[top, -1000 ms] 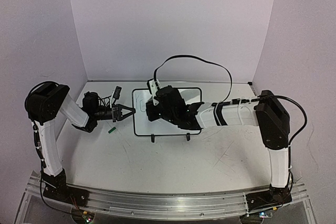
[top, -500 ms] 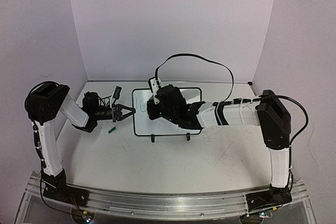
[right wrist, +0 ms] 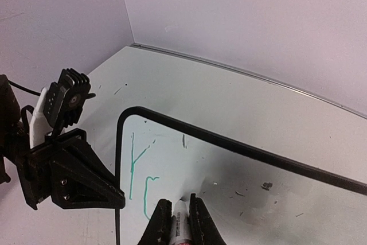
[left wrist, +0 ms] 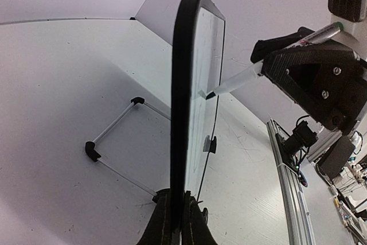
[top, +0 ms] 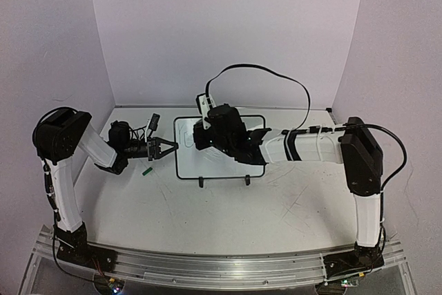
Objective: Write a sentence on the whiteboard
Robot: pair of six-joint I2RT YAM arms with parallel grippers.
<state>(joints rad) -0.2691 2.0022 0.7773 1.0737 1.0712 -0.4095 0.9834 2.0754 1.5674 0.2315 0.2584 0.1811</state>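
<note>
The whiteboard (top: 210, 168) stands on the table, tilted on its two black feet. My left gripper (top: 170, 146) is shut on its left edge; the left wrist view shows the board edge-on (left wrist: 184, 73) between my fingers (left wrist: 179, 202). My right gripper (top: 202, 139) is over the board's upper left, shut on a white marker (right wrist: 181, 224). The marker (left wrist: 241, 77) has its tip on the board face. The sentence is only a green "Y" (right wrist: 133, 162) and a hooked green stroke (right wrist: 147, 193) at the board's left end.
A small green marker cap (top: 146, 169) lies on the table left of the board. The board's wire stand (left wrist: 114, 142) sticks out behind it. Faint dark smudges (right wrist: 265, 186) mark the board face. Purple walls close in the back and sides.
My right gripper with the marker has shifted a little toward the board's far edge. The left gripper and the board have not moved.
</note>
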